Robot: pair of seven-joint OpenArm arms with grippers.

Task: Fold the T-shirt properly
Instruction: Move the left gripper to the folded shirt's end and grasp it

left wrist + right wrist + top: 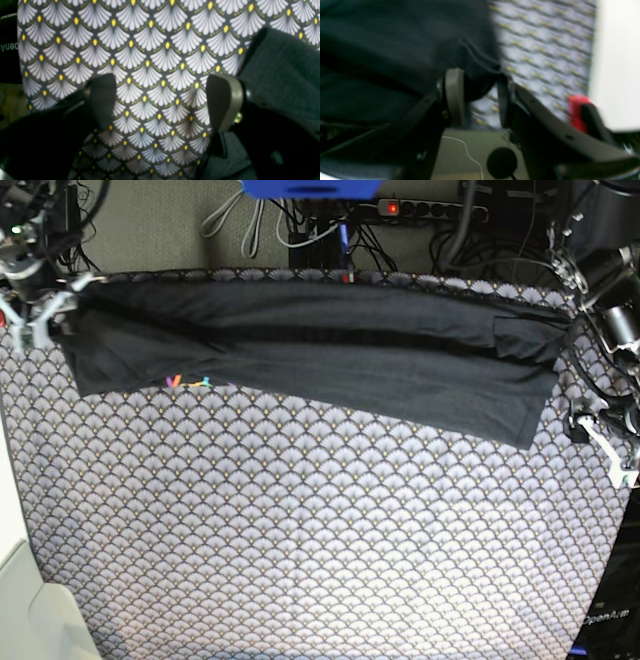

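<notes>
The T-shirt lies as a long dark charcoal band across the far part of the tablecloth, its small striped mark near the left end. My right gripper is at the shirt's left end. In the blurred right wrist view the right gripper has its jaws apart, and the T-shirt has its hem bulging between the tips. My left gripper is open and empty over the tablecloth, with the T-shirt just beside it. In the base view the left gripper is off the shirt's right end.
A power strip and cables lie behind the table's far edge, below a blue object. A white surface borders the table at the near left. A red part shows beside the right gripper.
</notes>
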